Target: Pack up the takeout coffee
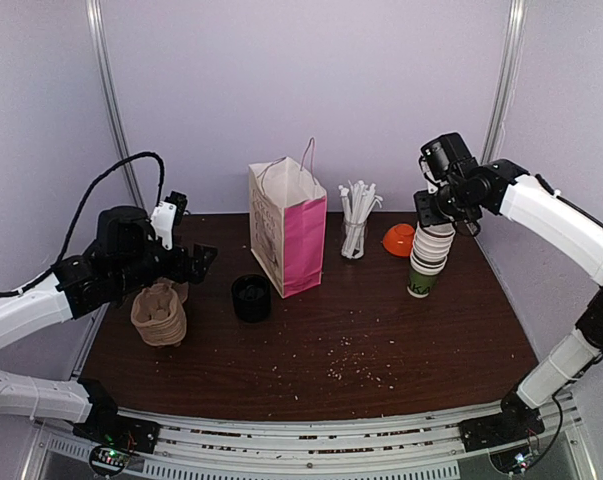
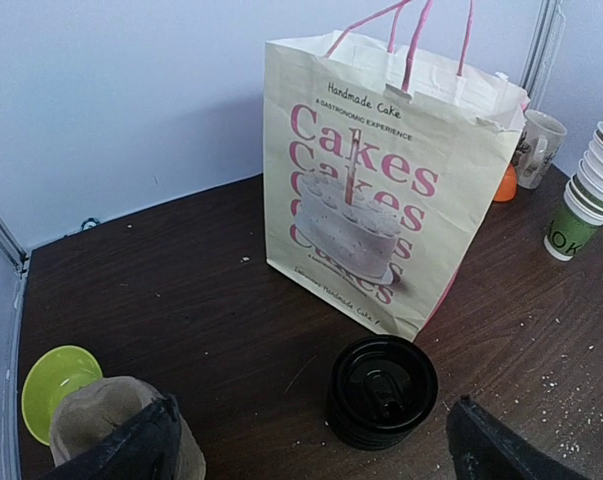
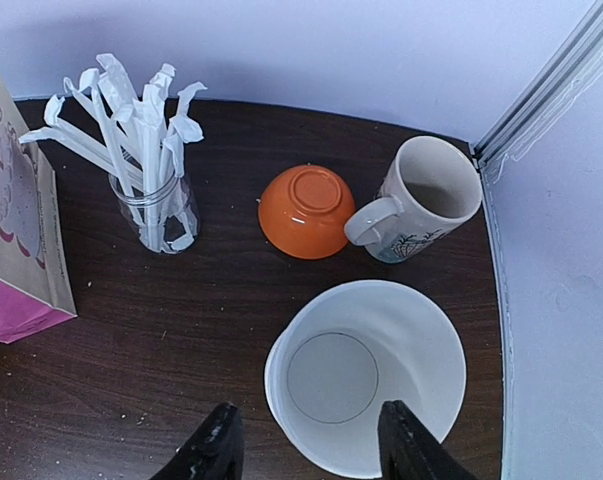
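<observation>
No takeout coffee shows in any view. A stack of white-and-green paper cups (image 1: 428,262) stands at the right; its top cup (image 3: 366,375) is empty. My right gripper (image 3: 311,445) hovers over it, jaws apart astride the near rim, one finger outside and one over the inside, neither touching the cup wall. A low stack of black lids (image 2: 383,390) sits in front of the "Cakes" paper bag (image 2: 381,200). My left gripper (image 2: 316,440) is open high above the table, holding nothing.
A glass of wrapped straws (image 3: 146,190), an upturned orange bowl (image 3: 306,208) and a beige mug (image 3: 426,200) stand behind the cups. A brown pulp cup carrier (image 1: 159,315) and a green bowl (image 2: 56,378) lie at the left. Crumbs dot the table.
</observation>
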